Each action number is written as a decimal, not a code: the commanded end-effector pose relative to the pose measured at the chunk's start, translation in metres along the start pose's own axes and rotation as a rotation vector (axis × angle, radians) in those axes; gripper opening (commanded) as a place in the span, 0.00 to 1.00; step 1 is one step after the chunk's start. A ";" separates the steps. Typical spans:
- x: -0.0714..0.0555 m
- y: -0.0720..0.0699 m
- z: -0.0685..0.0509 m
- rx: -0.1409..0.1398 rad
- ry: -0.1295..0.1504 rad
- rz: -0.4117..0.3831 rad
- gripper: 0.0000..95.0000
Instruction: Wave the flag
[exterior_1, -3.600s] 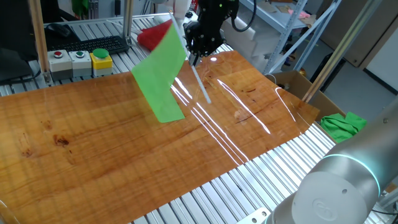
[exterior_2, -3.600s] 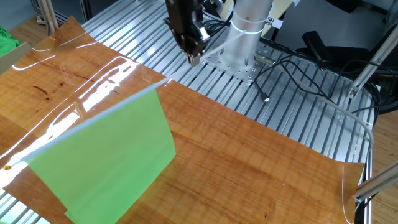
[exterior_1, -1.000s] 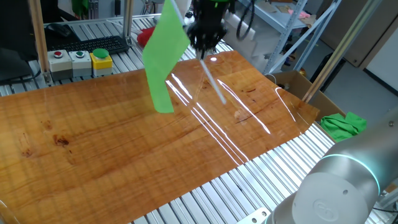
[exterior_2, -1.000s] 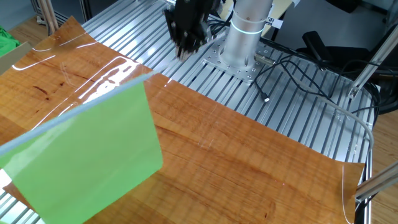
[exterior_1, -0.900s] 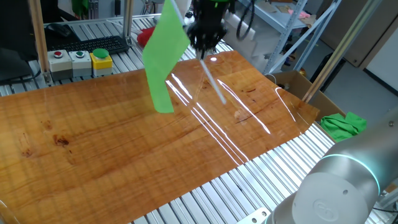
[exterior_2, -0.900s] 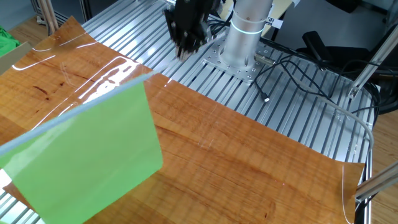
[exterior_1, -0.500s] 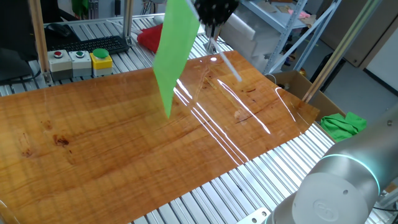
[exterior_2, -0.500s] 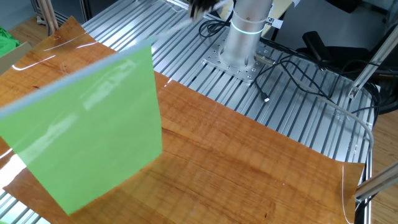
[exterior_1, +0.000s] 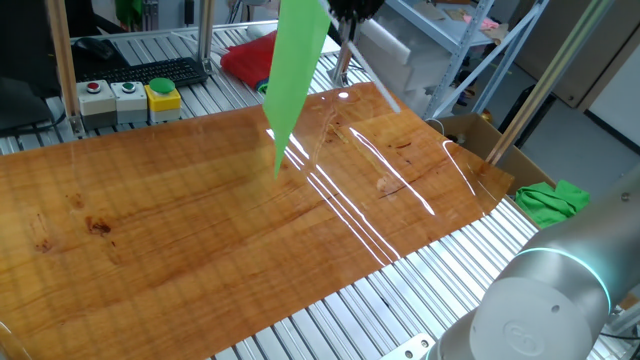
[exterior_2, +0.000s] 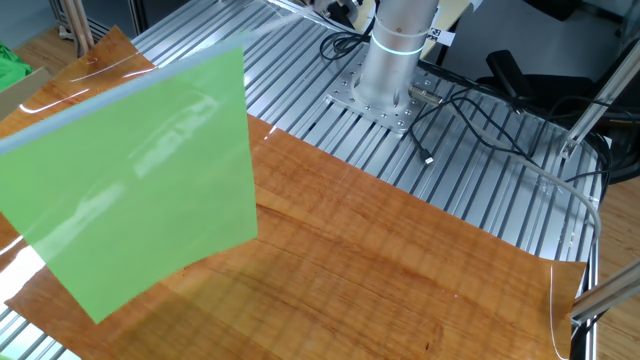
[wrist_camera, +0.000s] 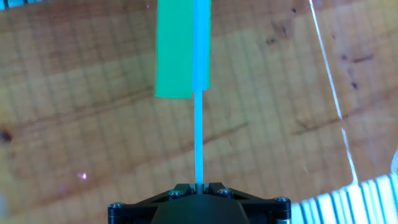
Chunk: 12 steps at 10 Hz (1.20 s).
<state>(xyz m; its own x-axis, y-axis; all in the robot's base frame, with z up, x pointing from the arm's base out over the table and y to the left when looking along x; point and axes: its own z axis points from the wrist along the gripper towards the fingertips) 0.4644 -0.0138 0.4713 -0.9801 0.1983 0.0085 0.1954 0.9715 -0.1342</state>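
The flag (exterior_1: 293, 70) is a bright green sheet on a thin pale rod (exterior_1: 370, 80), held up in the air over the far side of the wooden table (exterior_1: 200, 230). In the other fixed view the green sheet (exterior_2: 140, 180) fills the left side, hanging from its rod along the top edge. In the hand view the rod (wrist_camera: 198, 137) runs straight up from between my fingers to the green sheet (wrist_camera: 180, 46). My gripper (wrist_camera: 199, 185) is shut on the rod. In the fixed view the gripper (exterior_1: 350, 10) is at the top edge, mostly cut off.
A red cloth bundle (exterior_1: 245, 60) lies behind the table by a keyboard (exterior_1: 150, 72) and a button box (exterior_1: 130, 98). A small bunched green cloth (exterior_1: 552, 200) lies at the right. The arm's base (exterior_2: 395, 50) and cables (exterior_2: 470, 110) stand on the slatted bench.
The gripper has risen and swung toward the right, lifting the flag higher. The sheet has turned more edge-on in the fixed view, and the hand has left the other fixed view.
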 end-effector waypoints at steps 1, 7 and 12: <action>-0.013 -0.031 0.004 -0.017 -0.009 -0.051 0.00; -0.021 -0.056 -0.001 -0.080 0.015 -0.068 0.00; -0.006 0.027 -0.013 -0.082 0.055 0.106 0.00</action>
<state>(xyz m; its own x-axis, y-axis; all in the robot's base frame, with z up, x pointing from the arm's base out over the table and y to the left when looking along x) 0.4776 -0.0048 0.4825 -0.9845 0.1635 0.0628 0.1616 0.9863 -0.0333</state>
